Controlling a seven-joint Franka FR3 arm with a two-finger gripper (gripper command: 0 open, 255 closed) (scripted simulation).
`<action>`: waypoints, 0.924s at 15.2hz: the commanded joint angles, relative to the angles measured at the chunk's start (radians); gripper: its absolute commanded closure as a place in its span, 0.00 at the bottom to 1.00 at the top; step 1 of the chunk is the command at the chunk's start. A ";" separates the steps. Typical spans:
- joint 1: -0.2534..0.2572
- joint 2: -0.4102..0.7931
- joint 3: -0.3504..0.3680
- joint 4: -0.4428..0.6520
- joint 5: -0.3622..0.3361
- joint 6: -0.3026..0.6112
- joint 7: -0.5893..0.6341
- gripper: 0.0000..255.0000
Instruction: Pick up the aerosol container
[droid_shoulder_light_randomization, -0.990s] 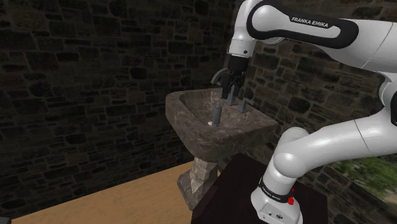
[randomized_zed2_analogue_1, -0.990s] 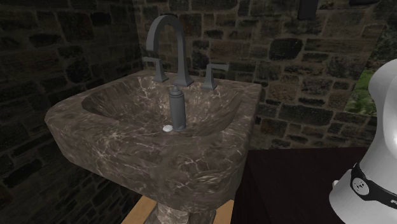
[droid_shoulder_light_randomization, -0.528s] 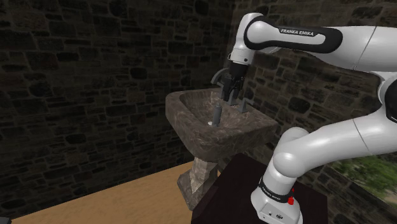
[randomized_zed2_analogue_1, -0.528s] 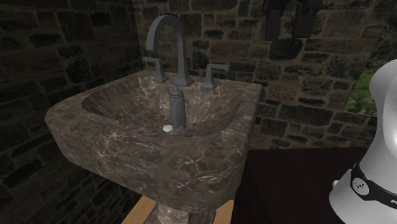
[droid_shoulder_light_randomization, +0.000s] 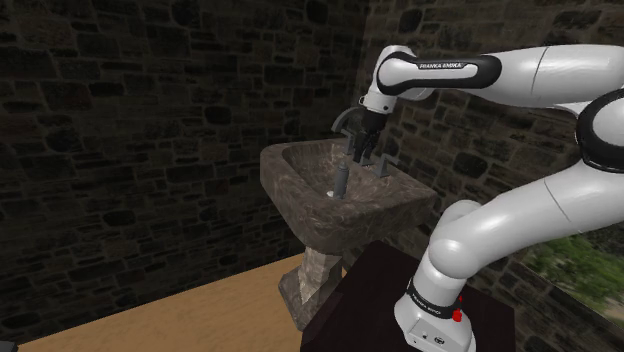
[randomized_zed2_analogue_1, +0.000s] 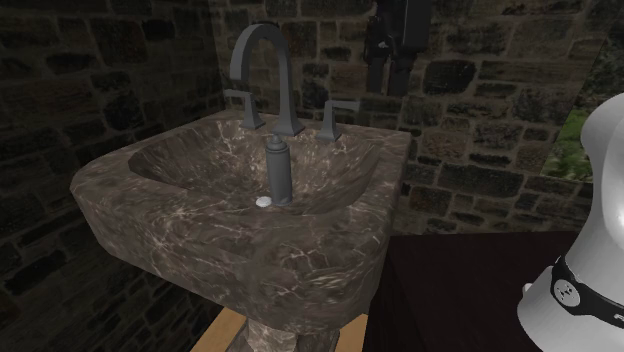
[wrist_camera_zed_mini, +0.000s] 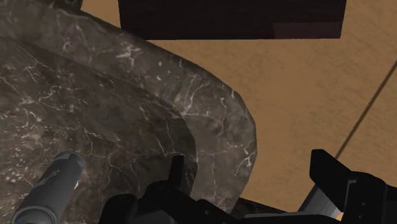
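The aerosol container (randomized_zed2_analogue_1: 277, 170) is a slim grey can with a narrow cap, standing upright in the basin of a dark marbled pedestal sink (randomized_zed2_analogue_1: 300, 250). The shoulder view has the can (droid_shoulder_light_randomization: 341, 180) in the basin just below my black gripper (droid_shoulder_light_randomization: 358, 150). From the second exterior view, the gripper (randomized_zed2_analogue_1: 388, 82) hangs above the sink's back rim, higher than the can and toward that view's right. The wrist view shows the gripper (wrist_camera_zed_mini: 254, 173) open with nothing between its fingers. There the can (wrist_camera_zed_mini: 54, 184) lies off to one side, outside the fingers.
A tall grey arched faucet (randomized_zed2_analogue_1: 262, 70) with two lever handles (randomized_zed2_analogue_1: 335, 115) stands at the sink's back rim, close to the gripper. Dark stone walls enclose the corner. My dark stand (droid_shoulder_light_randomization: 370, 290) abuts the sink (droid_shoulder_light_randomization: 300, 205), and a wooden floor (droid_shoulder_light_randomization: 200, 310) lies below.
The gripper has come down and moved toward the second exterior view's left, nearer the faucet and sink. The can has not moved.
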 joint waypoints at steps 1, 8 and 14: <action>-0.001 0.046 -0.052 0.000 -0.013 0.055 -0.068 0.00; 0.034 0.259 -0.226 0.072 0.020 0.212 -0.301 0.00; 0.085 0.504 -0.374 0.197 0.166 0.303 -0.551 0.00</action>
